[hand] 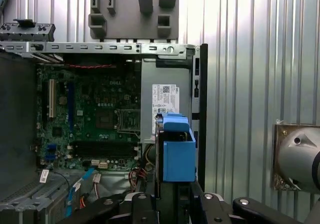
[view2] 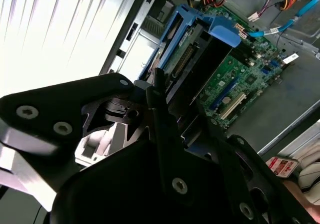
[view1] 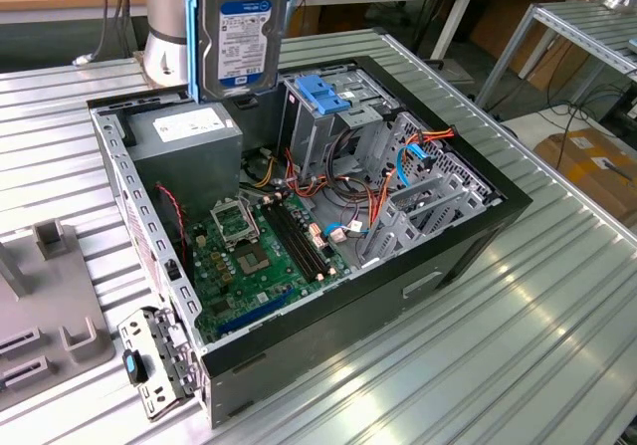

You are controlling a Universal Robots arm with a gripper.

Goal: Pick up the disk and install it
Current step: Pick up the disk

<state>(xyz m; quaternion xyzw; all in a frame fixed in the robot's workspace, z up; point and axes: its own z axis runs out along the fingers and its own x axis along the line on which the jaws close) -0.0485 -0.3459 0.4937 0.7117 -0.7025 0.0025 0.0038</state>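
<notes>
A: Gripper: black fingers pressed in on both broad faces of the disk, between its blue plastic rails. Pinching, not spread.
B: Disk position?
A: Lifted clear. It hangs straight below the gripper, over the far side of the open computer case, above the grey power-supply box.
B: Long axis?
A: Vertical. The flat silver face with the white-and-blue label is turned toward the exterior view.
B: Relation to the bay?
A: The drive cage is bare folded sheet metal topped by a ridged blue latch. It lies just to the exterior view's right of the disk, and lower. Judgement: pick-up done, install not yet done.
B: Surroundings?
A: Green motherboard flat on the case floor, nearer. Ribbed metal table underneath.
</notes>
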